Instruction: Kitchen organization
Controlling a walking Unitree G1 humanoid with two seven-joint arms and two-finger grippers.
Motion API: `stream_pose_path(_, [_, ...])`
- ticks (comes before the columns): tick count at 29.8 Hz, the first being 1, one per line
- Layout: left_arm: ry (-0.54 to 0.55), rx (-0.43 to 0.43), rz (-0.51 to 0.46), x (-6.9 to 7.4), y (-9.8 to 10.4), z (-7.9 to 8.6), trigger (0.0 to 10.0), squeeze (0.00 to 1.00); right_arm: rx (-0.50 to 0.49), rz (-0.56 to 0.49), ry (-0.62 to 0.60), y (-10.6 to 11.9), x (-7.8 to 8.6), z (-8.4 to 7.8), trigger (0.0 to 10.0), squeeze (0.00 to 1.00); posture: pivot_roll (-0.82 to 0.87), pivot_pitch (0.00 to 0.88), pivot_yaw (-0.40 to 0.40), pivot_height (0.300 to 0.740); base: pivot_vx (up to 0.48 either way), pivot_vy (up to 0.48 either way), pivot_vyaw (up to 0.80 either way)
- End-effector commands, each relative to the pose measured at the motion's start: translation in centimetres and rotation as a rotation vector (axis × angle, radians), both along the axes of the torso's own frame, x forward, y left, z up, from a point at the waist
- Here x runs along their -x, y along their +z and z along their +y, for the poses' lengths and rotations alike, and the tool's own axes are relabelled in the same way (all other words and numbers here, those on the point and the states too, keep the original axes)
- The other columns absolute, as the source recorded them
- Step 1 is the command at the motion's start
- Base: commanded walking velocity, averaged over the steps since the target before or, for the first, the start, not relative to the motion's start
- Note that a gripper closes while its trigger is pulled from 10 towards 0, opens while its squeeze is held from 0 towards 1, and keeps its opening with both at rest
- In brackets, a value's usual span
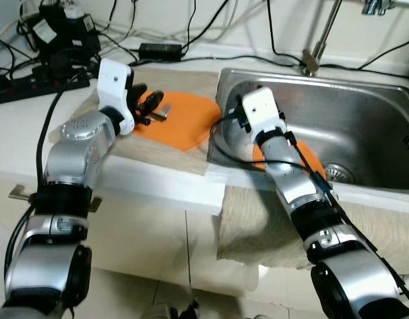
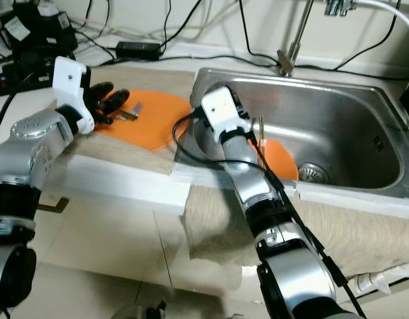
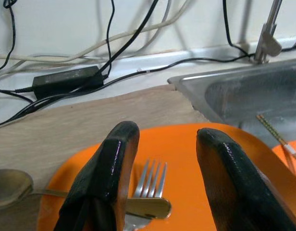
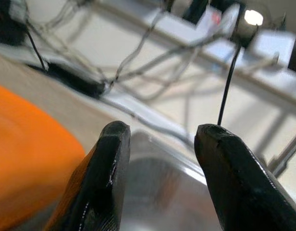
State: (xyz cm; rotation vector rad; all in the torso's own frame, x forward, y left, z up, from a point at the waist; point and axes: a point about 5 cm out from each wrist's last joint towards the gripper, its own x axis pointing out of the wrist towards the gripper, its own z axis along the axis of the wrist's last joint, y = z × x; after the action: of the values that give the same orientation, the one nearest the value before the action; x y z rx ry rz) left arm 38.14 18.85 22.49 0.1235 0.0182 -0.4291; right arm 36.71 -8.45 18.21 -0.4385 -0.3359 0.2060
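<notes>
The left gripper point(image 3: 162, 163) hangs with its fingers apart just above a fork point(image 3: 150, 180) lying on an orange mat point(image 1: 184, 119), which sits on a beige cloth point(image 1: 158, 156) spread over the counter point(image 1: 18, 126) and reaches the sink point(image 1: 384, 133) rim. The right gripper point(image 4: 160, 159), fingers also apart and holding nothing, hovers over the sink's far left corner, close to the steel wall. The left wrist view adds a spoon point(image 3: 11, 185) beside the mat and a chopstick point(image 3: 277, 139) inside the sink. An orange plate point(image 2: 281, 159) lies in the basin near the drain point(image 2: 315, 173). Black cables point(image 1: 158, 48) and a power strip point(image 1: 18, 86) crowd the back of the counter below a white wall.
</notes>
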Motion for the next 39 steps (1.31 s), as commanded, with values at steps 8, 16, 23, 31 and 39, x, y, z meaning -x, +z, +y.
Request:
stream_pose_path(8, [0.036, -0.103, 0.095, -1.6, -1.3, 0.8, 10.0, 0.95, 0.021, -0.065, 0.055, -0.1, 2.0, 0.5, 10.0, 0.0, 0.02, 0.0, 0.048, 0.74, 0.0, 0.0, 0.0])
stream_pose_path(16, [0.094, -0.116, 0.13, -2.0, -2.4, 1.5, 10.0, 1.0, 0.021, -0.055, 0.091, -0.6, 3.1, 0.8, 10.0, 0.0, 0.01, 0.0, 0.048, 0.74, 0.0, 0.0, 0.0])
stream_pose_path(23, [0.162, -0.12, 0.202, -2.3, -3.0, 2.1, 10.0, 0.0, 0.022, -0.037, 0.102, -0.8, 3.5, 1.2, 10.0, 0.0, 0.02, 0.0, 0.048, 0.74, 0.0, 0.0, 0.0])
stream_pose_path(31, [0.101, -0.117, 0.168, -2.4, -2.0, 1.5, 10.0, 0.0, 0.024, -0.022, 0.105, -1.1, 3.6, 1.2, 10.0, 0.0, 0.02, 0.0, 0.049, 0.74, 0.0, 0.0, 0.0])
stream_pose_path(39, [-0.09, -0.062, 0.108, -2.6, 0.2, -2.3, 10.0, 0.0, 0.022, -0.012, 0.109, -1.1, 3.7, 1.5, 10.0, 0.0, 0.03, 0.0, 0.05, 0.74, 0.0, 0.0, 0.0])
